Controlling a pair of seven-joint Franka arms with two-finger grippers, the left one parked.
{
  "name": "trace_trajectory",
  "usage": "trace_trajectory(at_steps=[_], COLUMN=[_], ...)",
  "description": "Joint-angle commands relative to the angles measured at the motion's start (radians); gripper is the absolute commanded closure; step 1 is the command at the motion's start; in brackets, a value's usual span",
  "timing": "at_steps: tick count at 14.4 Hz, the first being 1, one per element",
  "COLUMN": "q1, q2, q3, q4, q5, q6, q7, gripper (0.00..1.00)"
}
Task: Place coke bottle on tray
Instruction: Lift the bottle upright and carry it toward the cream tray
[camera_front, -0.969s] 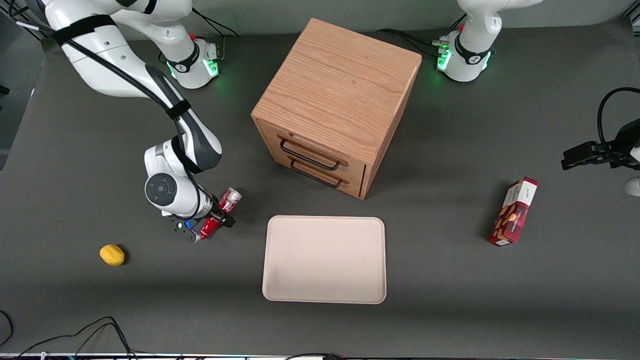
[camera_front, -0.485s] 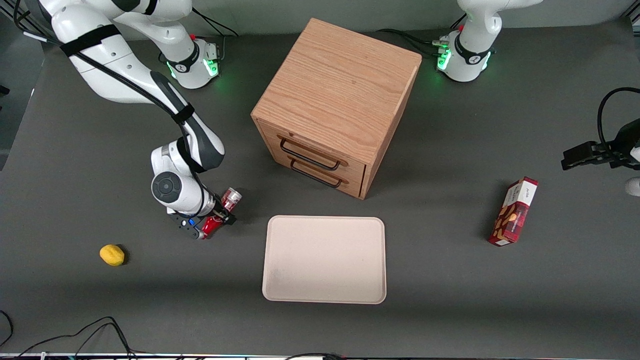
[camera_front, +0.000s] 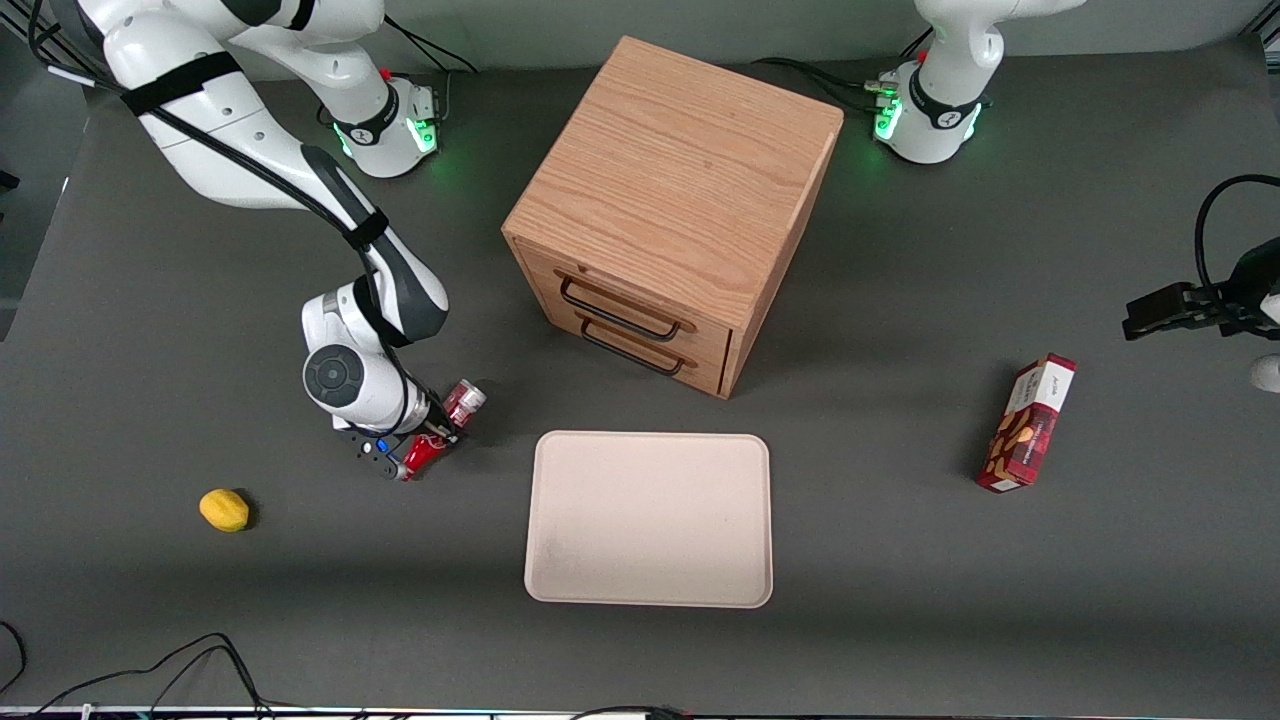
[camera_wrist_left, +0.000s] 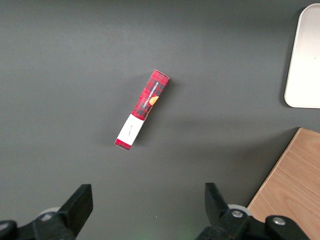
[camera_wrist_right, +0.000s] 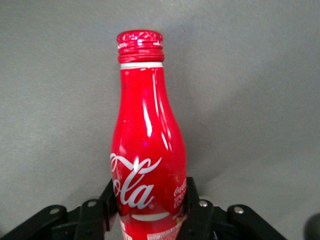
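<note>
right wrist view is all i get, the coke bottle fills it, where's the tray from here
Observer: The tray lies on the table beside the tool, toward the parked arm's end, with dark table between them.
Operator: anything sitting on it
Observer: No, the front view shows its cream surface bare.
Operator: what's close to my route
Observer: A wooden drawer cabinet stands farther from the front camera than the tray, apart from its rim.
Operator: bottle upright or what
Observer: In the front view the coke bottle is tilted in the tool, silvery base pointing toward the cabinet, the tool shut around its body.
</note>
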Motion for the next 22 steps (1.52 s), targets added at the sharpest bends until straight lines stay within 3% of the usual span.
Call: trace_trajectory(at_steps=[1, 5, 8, 10, 15, 22], q1=[-0.009, -0.017, -0.007, -0.001, 0.003, 0.062], q2=[-0.109, -0.197, -0.170, -0.133, 0.022, 0.341], q3=[0.006, 0.004, 0.012, 0.030, 0.205, 0.224], q4=[0.039, 0.240, 0.537, 0.701, 0.903, 0.897], q5=[-0.021, -0.018, -0.004, 0.033, 0.061, 0.062], q6=[-0.115, -0.478, -0.791, -0.893, -0.843, -0.490], q7=[-0.153, -0.426, -0.691, -0.792, -0.824, -0.553], gripper=[1.00, 1.00, 1.00, 1.00, 1.00, 1.00])
